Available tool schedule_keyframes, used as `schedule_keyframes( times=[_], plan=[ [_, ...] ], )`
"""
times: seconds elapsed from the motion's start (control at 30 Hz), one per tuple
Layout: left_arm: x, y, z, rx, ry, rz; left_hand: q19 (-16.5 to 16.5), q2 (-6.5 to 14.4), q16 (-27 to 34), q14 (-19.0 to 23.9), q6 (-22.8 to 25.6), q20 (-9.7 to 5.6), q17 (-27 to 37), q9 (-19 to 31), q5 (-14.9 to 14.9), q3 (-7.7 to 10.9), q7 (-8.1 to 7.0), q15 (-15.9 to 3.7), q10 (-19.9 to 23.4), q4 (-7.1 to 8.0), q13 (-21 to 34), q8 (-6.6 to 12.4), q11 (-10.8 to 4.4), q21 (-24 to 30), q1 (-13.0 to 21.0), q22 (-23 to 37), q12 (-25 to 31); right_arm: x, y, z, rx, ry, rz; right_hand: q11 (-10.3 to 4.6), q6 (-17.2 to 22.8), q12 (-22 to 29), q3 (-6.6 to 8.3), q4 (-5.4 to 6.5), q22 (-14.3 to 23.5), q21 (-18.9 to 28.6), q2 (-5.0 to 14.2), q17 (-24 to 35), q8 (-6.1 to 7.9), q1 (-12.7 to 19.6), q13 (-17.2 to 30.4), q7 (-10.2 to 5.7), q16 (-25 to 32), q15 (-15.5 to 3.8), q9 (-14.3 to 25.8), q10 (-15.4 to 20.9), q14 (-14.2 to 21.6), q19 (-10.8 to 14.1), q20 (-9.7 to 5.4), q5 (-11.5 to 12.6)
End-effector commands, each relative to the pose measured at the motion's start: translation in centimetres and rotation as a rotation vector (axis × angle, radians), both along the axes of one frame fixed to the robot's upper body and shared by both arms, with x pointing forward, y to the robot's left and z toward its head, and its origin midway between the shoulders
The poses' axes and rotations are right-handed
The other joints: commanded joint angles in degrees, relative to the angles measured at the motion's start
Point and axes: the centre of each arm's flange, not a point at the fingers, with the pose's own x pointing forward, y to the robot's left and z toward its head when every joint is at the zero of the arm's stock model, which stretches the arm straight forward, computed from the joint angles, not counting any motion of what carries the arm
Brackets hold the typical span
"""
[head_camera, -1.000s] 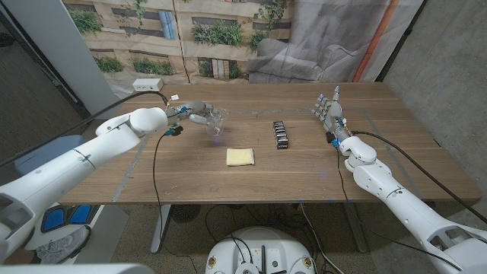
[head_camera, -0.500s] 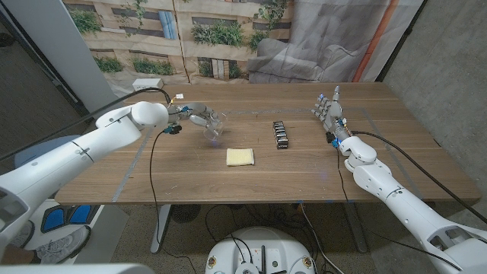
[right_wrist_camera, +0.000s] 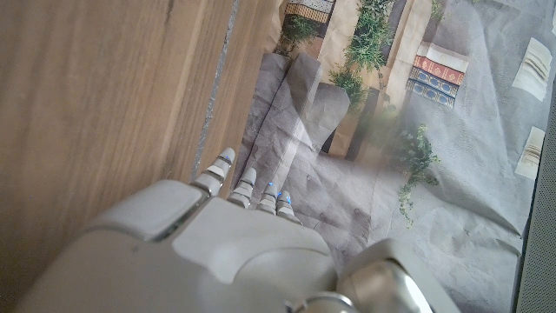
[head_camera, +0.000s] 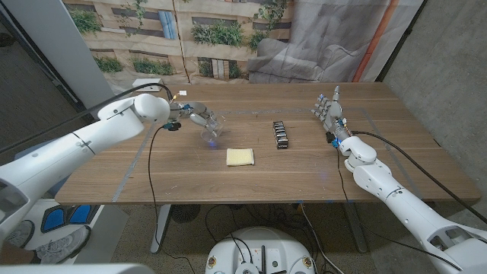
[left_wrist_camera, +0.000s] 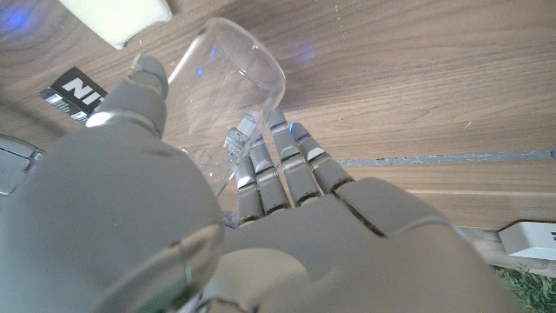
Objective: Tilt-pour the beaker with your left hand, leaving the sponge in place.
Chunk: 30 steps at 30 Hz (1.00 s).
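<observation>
My left hand (head_camera: 195, 115) holds a clear glass beaker (head_camera: 211, 129) above the table's left half, tipped with its mouth down toward the wood. In the left wrist view the fingers (left_wrist_camera: 278, 169) wrap the beaker (left_wrist_camera: 221, 96) and its open rim points at the table. A pale yellow sponge (head_camera: 240, 157) lies on the table just to the front right of the beaker; its corner (left_wrist_camera: 117, 19) shows in the wrist view. My right hand (head_camera: 329, 109) stands at the table's right side, fingers apart and holding nothing.
A black object made of several small blocks (head_camera: 281, 135) lies right of the sponge. A white box (head_camera: 148, 84) sits at the table's back left corner. A black label (left_wrist_camera: 76, 89) shows in the left wrist view. A cable hangs from my left arm.
My left hand has turned the beaker further over, so its mouth points more steeply down. The sponge and my right hand have not moved.
</observation>
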Motion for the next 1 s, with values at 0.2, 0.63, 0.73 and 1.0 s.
schedule_keyframes(
  times=[0.2,0.63,0.73,1.0],
  plan=[
    [-0.5,-0.2,2.4,0.082,0.075,0.077,1.5,8.8,0.2,2.2,3.5,0.48,-0.3,0.1,0.4,0.44,1.93,-7.54,4.2,0.45,0.7,3.69,-2.42,0.5,6.1,0.2,0.4,0.0,0.0,0.0,0.000,0.000,0.000,0.02,-0.4,0.4,-0.41,-0.02,0.3,0.4,4.91,0.1,0.31,0.4,0.3,-0.10,0.2,-1.12,0.1,-0.3,-0.3,0.0,0.48,0.3],
    [-1.0,-0.8,3.6,0.137,0.130,0.099,2.1,9.2,0.3,3.0,4.3,0.35,-0.5,0.0,0.5,0.47,2.27,-7.58,5.3,0.48,0.9,4.09,-2.25,0.5,5.7,0.3,0.5,0.0,0.0,0.0,0.000,0.000,0.000,0.09,-0.4,0.4,-0.41,-0.02,0.3,0.4,4.92,0.1,0.33,0.4,0.3,-0.01,0.2,-1.05,0.1,-0.2,-0.3,0.0,0.50,0.3],
    [-0.9,-0.9,3.7,0.164,0.141,0.107,2.2,9.4,0.2,3.2,4.4,0.39,-0.6,0.0,0.6,0.52,2.40,-7.55,5.4,0.60,1.0,4.15,-2.11,0.5,5.5,0.3,0.4,0.0,0.0,0.0,0.000,0.000,0.000,0.05,-0.4,0.4,-0.41,-0.02,0.3,0.4,4.91,0.1,0.33,0.4,0.3,-0.01,0.2,-1.09,0.1,-0.3,-0.3,0.0,0.49,0.3],
    [-0.6,-0.7,2.9,0.240,0.180,0.145,2.4,9.7,0.0,3.6,4.6,0.51,-0.8,-0.1,0.7,0.57,2.64,-7.25,6.0,0.79,1.1,4.28,-1.91,0.5,4.8,0.3,0.4,0.0,0.0,0.0,0.000,0.000,0.000,0.07,-0.4,0.4,-0.41,-0.02,0.3,0.4,4.91,0.1,0.32,0.4,0.3,-0.06,0.2,-1.13,0.1,-0.3,-0.3,0.0,0.49,0.3]
  ],
)
